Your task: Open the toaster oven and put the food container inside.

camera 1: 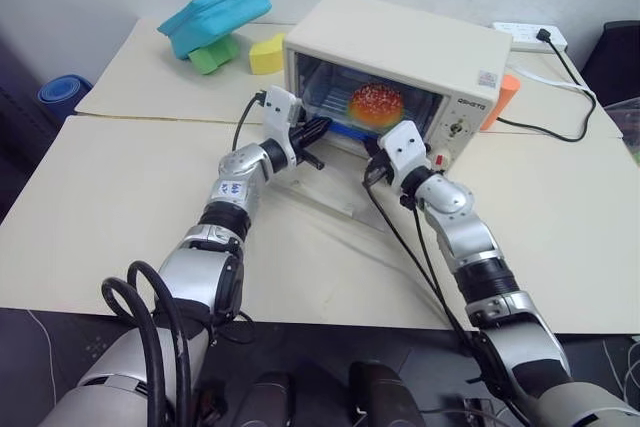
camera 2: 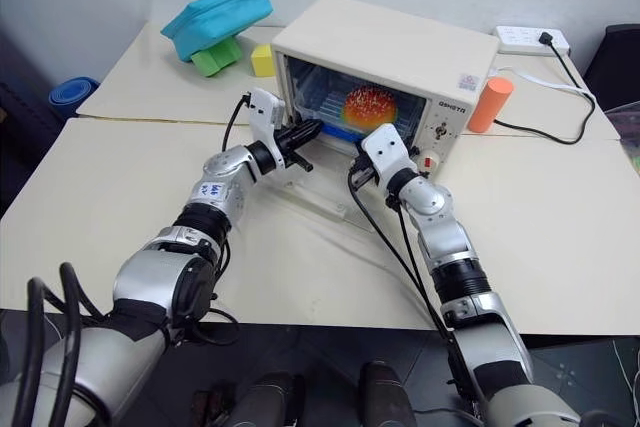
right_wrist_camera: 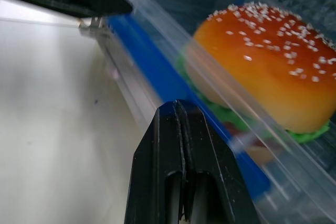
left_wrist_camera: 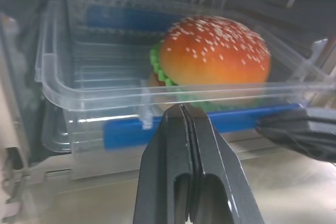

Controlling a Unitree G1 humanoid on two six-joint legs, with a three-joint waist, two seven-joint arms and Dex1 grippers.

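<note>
My left gripper (left_wrist_camera: 184, 109) has its jaws pressed flat together with nothing between them; my wrist view shows the closed tip right against the near blue clip (left_wrist_camera: 210, 124) of the food container (left_wrist_camera: 105, 85). My right gripper (right_wrist_camera: 178, 104) is closed the same way, empty, its tip at the same long blue clip, seen there from the other end. The head views cannot settle this: there the left gripper (camera 2: 305, 133) and the right gripper (camera 2: 355, 167) merely sit at the mouth of the toaster oven (camera 1: 400, 42), above its glass door (camera 1: 325, 197), which lies dropped open and flat toward me on the tabletop (camera 1: 100, 207).

The food container sits inside the toaster oven, on its floor just past the opening. My wrist views show its clear walls, its open top and the toy hamburger (left_wrist_camera: 215, 59) in it, with sesame-dotted bun and green lettuce edge; from my head the hamburger is only an orange-red glow in the cavity.

On the toaster oven's right front panel are two knobs, the lower one (camera 1: 438, 160) red and white. Only the head views show what lies beyond the toaster oven: to its left a teal pouch (camera 1: 215, 12) resting on a green block (camera 1: 215, 55), with a yellow block (camera 1: 266, 53) beside; to its right an orange cylinder (camera 2: 486, 103), and behind that a white power strip (camera 2: 530, 40) with a black cable.
</note>
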